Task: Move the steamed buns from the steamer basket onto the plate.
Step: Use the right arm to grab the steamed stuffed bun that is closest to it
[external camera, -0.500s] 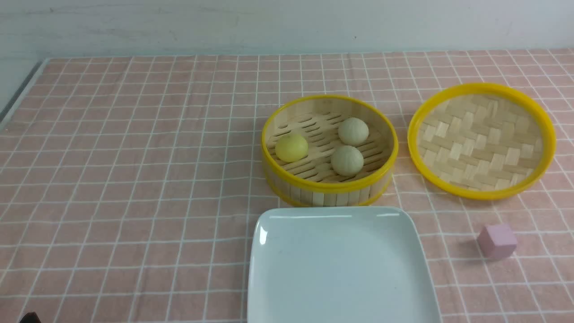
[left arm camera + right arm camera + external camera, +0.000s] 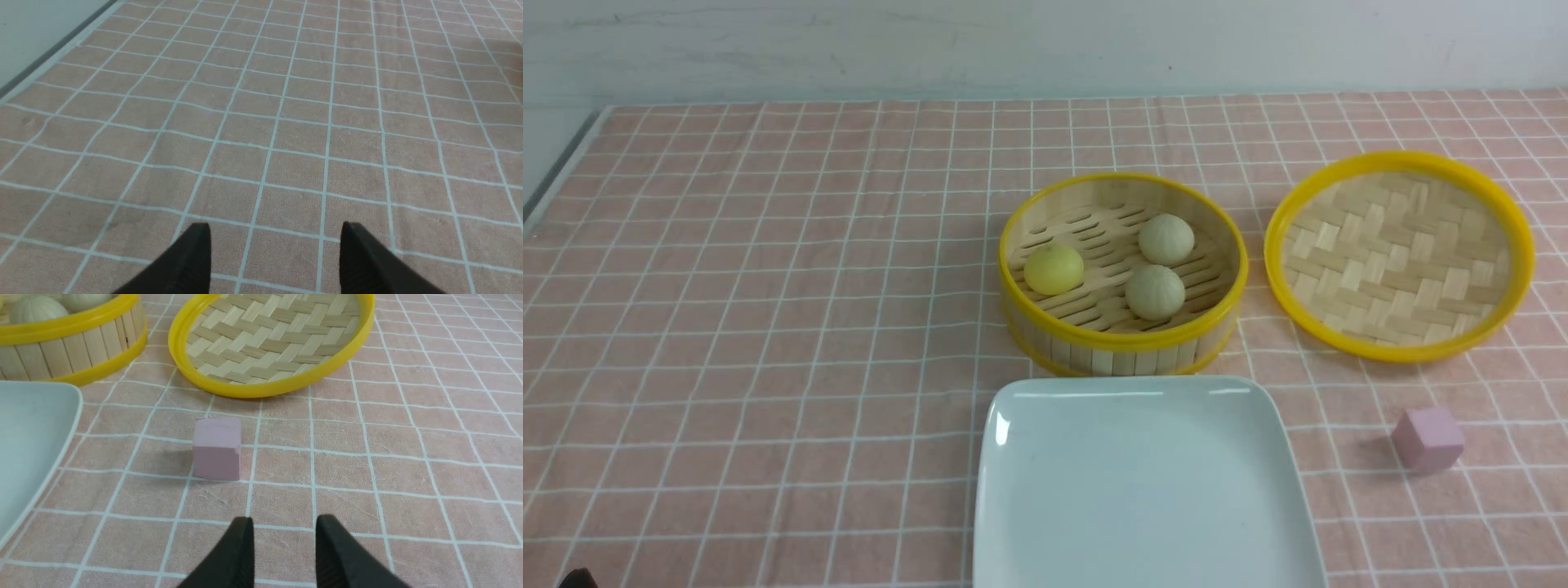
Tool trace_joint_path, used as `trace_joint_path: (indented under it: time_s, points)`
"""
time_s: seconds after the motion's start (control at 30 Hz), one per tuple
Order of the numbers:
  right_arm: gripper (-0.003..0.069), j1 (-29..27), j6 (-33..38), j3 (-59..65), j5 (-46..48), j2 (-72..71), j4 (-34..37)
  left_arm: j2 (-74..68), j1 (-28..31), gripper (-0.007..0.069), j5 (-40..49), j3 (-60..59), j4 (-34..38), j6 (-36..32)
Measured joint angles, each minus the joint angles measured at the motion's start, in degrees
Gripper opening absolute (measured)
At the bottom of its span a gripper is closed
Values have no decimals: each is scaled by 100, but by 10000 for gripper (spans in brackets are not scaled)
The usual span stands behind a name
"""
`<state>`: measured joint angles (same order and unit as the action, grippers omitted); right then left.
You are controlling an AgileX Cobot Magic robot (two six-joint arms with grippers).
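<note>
Fingers (image 2: pixel 188 261) of the left gripper (image 2: pixel 274 225) are spread wide, those of the right gripper (image 2: pixel 284 517) parted narrowly. The steamed buns (image 2: pixel 1155 291) are seen in the steamer basket (image 2: pixel 1123 341), mid-frame, above the plate (image 2: pixel 1143 490).

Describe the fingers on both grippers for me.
The left gripper and right gripper each have two matte black fingers tapering to blunt tips, with fine ribbing on the inner faces. No cables, markings or arm links show in the wrist views.
</note>
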<state>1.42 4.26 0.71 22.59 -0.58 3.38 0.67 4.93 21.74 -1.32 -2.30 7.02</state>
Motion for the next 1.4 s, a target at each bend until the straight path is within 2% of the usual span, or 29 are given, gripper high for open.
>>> trace_joint_path:
  time_s: [0.7, 0.83, 1.17, 1.4]
  points:
    - [239, 0, 0, 0, -10, 0, 5, 0, 0, 438, 0, 0, 0, 0]
    - [239, 0, 0, -82, 180, 0, 238, 0, 0, 438, 0, 0, -5, 0]
    - [239, 0, 0, -2484, 864, -12, 959, 0, 0, 438, 0, 0, -5, 0]
    - [239, 0, 0, -2647, 654, -36, 1312, 0, 0, 438, 0, 0, -5, 0]
